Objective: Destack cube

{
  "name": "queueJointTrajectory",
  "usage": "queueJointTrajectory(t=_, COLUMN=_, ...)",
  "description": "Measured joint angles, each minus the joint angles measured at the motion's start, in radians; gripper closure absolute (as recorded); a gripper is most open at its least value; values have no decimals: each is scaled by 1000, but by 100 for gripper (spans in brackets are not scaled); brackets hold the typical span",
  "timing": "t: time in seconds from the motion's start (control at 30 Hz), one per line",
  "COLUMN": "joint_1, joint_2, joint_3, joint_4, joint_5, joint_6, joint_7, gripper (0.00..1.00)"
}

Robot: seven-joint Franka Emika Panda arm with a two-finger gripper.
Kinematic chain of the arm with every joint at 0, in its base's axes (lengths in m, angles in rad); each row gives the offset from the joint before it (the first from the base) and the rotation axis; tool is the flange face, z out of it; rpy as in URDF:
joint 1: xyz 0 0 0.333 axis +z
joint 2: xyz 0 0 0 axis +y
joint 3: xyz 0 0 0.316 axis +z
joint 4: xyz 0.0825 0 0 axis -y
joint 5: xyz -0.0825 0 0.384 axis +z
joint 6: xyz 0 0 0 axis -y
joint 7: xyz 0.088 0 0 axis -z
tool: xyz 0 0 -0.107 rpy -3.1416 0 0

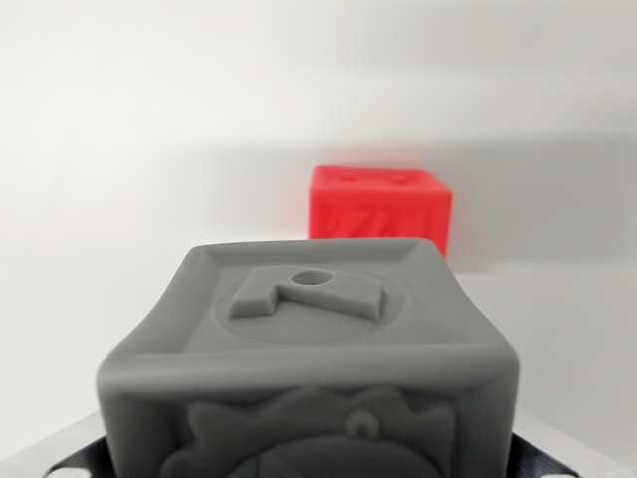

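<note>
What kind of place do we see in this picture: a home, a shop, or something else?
Probably a lab or test bench. A grey cube and a red cube with moulded patterns are in view, the grey one held in the gripper and the red one on a plain white surface, with nothing homely around. The room itself is not visible.

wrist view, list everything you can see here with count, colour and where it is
grey plastic cube with raised relief shapes: 1, grey, close to the camera, filling the lower centre of the wrist view
red plastic cube with embossed faces: 1, red, behind the grey cube and toward the wrist view's right, resting on the surface, apart from the grey cube
white surface: 1, white, under the red cube and across the background
black gripper parts with pale trim: dark pieces at both bottom corners beside the grey cube; the fingers are clamped on it
</note>
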Motion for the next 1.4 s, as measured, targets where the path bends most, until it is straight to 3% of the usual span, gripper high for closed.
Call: queueJointTrajectory(t=1.4, joint_1=115, joint_2=5, joint_3=50, joint_4=18, joint_5=-11, joint_6=-11, joint_7=65, gripper=100)
